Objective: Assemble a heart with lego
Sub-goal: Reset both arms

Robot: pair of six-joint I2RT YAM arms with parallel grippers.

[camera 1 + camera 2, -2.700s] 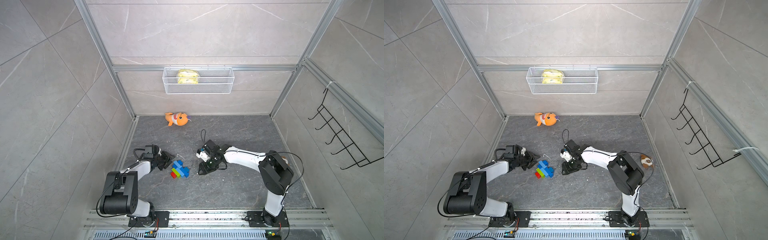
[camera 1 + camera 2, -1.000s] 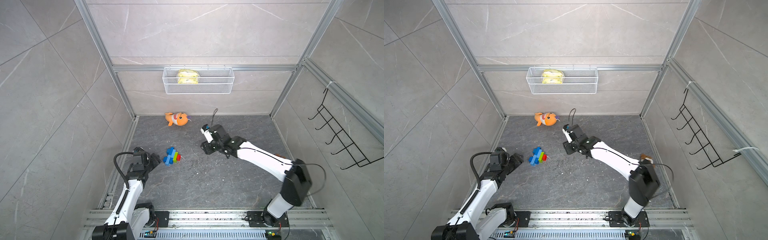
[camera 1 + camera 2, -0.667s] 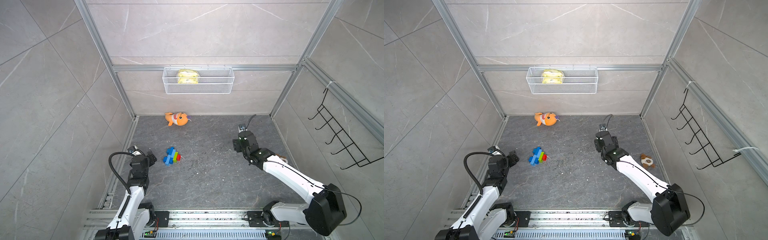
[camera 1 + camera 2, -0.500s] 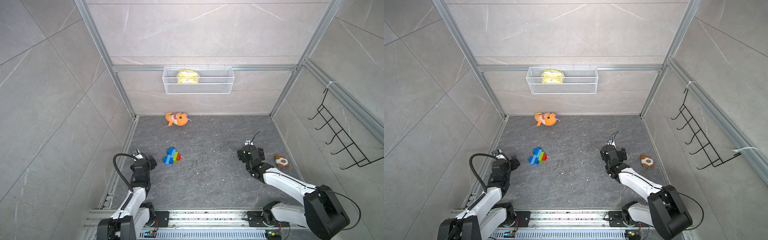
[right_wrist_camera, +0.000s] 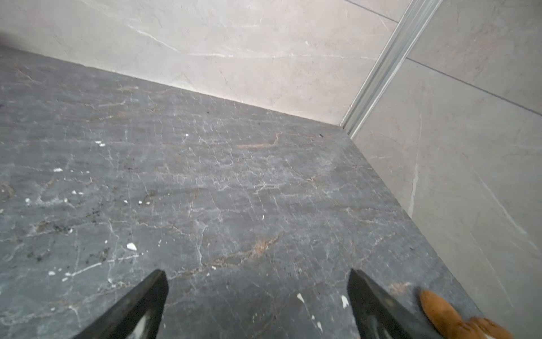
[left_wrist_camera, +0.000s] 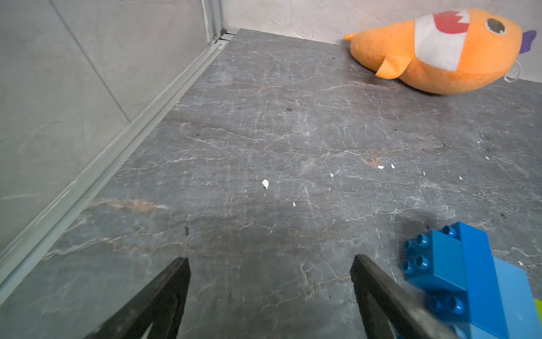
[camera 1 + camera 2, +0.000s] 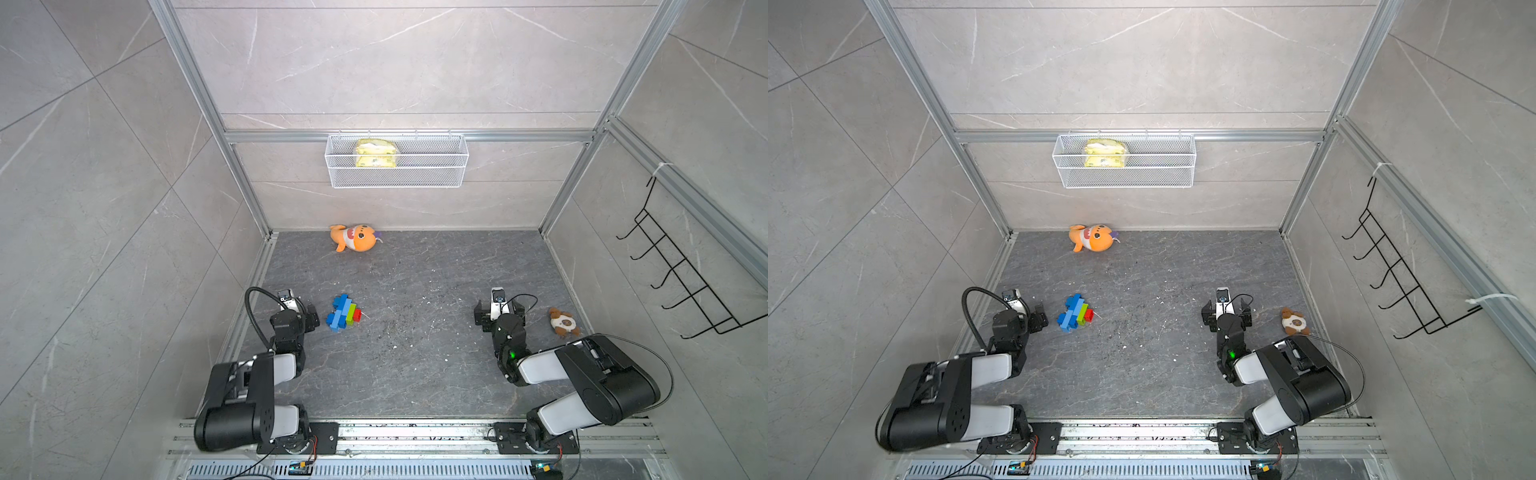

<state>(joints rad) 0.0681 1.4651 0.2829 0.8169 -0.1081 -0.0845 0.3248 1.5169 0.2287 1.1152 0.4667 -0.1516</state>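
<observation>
The heart (image 7: 344, 312) lies flat on the dark stone floor (image 7: 415, 353), a joined cluster with nothing gripping it. Its blue bricks (image 7: 338, 311) form the wide part. A lime-green brick (image 7: 352, 311) comes next, and a small red brick (image 7: 357, 314) sits at the tip.

The left gripper (image 7: 311, 318) sits low just beside the heart's blue end, and both top views show a thin strip of floor between them. Its jaws stand wide apart with only bare floor between them. In the left wrist view the heart (image 6: 469, 281) lies outside the spread jaws of the left gripper (image 6: 269, 259), next to one black finger (image 6: 378, 290) that crosses in front of its blue studs. That view does not show whether finger and brick touch.

The right gripper (image 7: 498, 309) is well apart from the heart, out beyond its red tip. Its jaws are also spread wide and hold nothing, as the right wrist view (image 5: 255, 272) confirms.

An orange plush shark (image 7: 355, 238) lies beyond the heart, against the back wall. A small brown plush (image 7: 563, 322) lies farther from the heart than the right gripper, on that same side.
</observation>
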